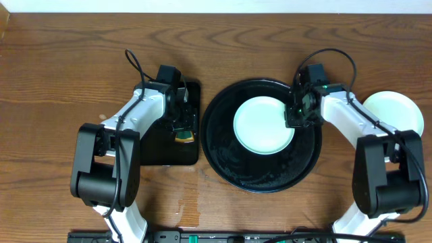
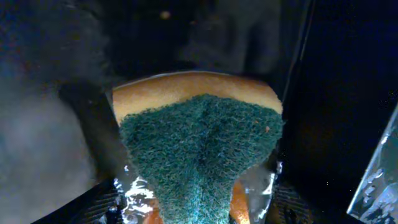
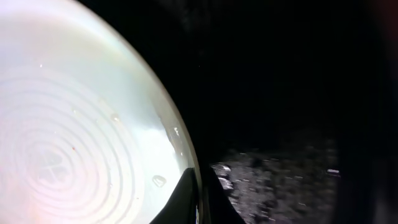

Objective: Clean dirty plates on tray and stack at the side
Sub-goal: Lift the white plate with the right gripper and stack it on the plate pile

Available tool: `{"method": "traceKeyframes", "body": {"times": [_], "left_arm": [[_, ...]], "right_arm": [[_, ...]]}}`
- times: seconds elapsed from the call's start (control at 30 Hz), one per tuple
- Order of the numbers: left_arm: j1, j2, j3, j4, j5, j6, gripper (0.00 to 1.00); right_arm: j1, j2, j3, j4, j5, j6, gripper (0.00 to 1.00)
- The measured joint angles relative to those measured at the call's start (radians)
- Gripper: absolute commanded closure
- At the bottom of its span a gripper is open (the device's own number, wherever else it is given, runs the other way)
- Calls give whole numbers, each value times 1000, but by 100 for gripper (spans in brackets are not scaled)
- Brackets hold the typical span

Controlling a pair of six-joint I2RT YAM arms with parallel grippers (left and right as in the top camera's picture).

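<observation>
Pinching plate (image 1: 260,125) rim inside tray (image 1: 223,156), right claw (image 1: 295,115) closed, left claw (image 1: 182,129) opening unclear

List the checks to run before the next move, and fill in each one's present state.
1. Grip: right gripper shut on the rim of the pale mint round glossy plate: ok.
2. Cleanliness: a tiny red spot shows on that plate, besides droplets near its rim: not ok.
3. Tool parked: left gripper open, yellow-and-green sponge over the small rectangular black tray: ok.
4. Stack spot: a second pale round plate lies on the table, right of the large round black tray: ok.
5. Clear path to it: the right forearm overlaps its edge in the overhead view: cannot tell.
</observation>
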Motion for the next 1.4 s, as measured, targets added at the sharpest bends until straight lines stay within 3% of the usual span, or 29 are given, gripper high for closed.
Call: {"method": "traceKeyframes", "body": {"times": [0.63,1.4], "left_arm": [[3,-1,0,-7,-3,0,17],[3,-2,0,-7,-3,0,16]], "right_arm": [[50,-364,-3,27,371,-157,99],[426,-404,-4,171,978,-340,99]]}}
